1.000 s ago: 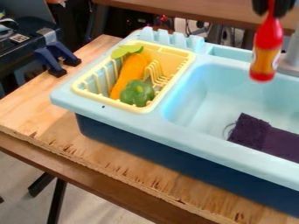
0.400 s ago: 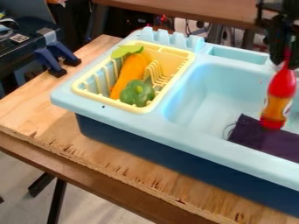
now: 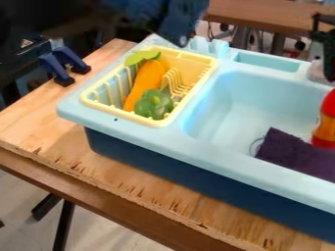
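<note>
Bottle (image 3: 323, 128), red and orange, is at the right of the sink (image 3: 226, 105), near purple cloth (image 3: 288, 153), below the gripper (image 3: 329, 68); jaw state cannot be determined. Yellow rack (image 3: 210, 62) left of the basin holds carrot (image 3: 145, 83) and green pepper (image 3: 153, 104).

Blue toy sink (image 3: 144, 133) on wooden board (image 3: 59, 157), yellow rack (image 3: 212, 62) at left holding carrot (image 3: 148, 79) and green pepper (image 3: 154, 105), purple cloth (image 3: 288, 153) in basin (image 3: 226, 105), red-orange bottle (image 3: 325, 122) at right, gripper (image 3: 331, 72) above

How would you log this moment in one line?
gripper: right edge, above red bottle | bottle grip: unclear | sink: purple cloth | yellow rack: carrot, green pepper
</note>
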